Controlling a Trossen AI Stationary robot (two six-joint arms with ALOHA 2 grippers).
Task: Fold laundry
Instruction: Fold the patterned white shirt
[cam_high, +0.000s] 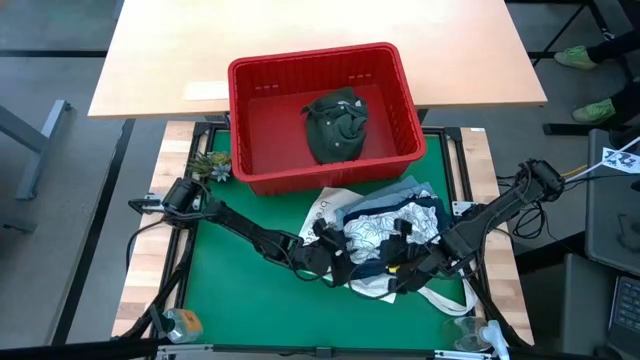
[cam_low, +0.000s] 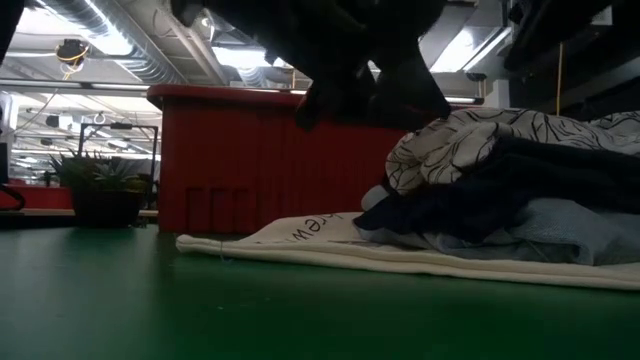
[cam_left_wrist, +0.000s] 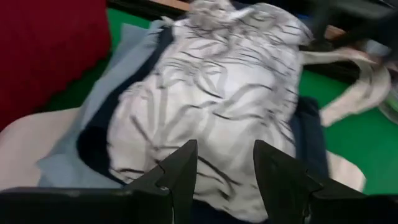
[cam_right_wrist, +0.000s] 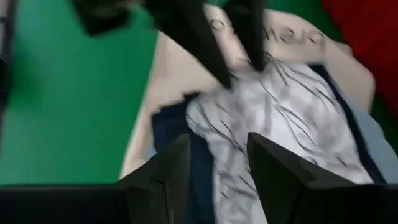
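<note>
My left pincer (cam_left_wrist: 225, 167) and right pincer (cam_right_wrist: 219, 160) both stand open and empty. The right one is over the white printed garment (cam_high: 378, 232), the left one at its left edge.

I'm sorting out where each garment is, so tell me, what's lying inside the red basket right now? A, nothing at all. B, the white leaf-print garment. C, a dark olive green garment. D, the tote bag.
C: in the high view a crumpled dark olive green garment lies alone inside the red basket, while the white leaf-print garment tops the pile on the green mat.
</note>
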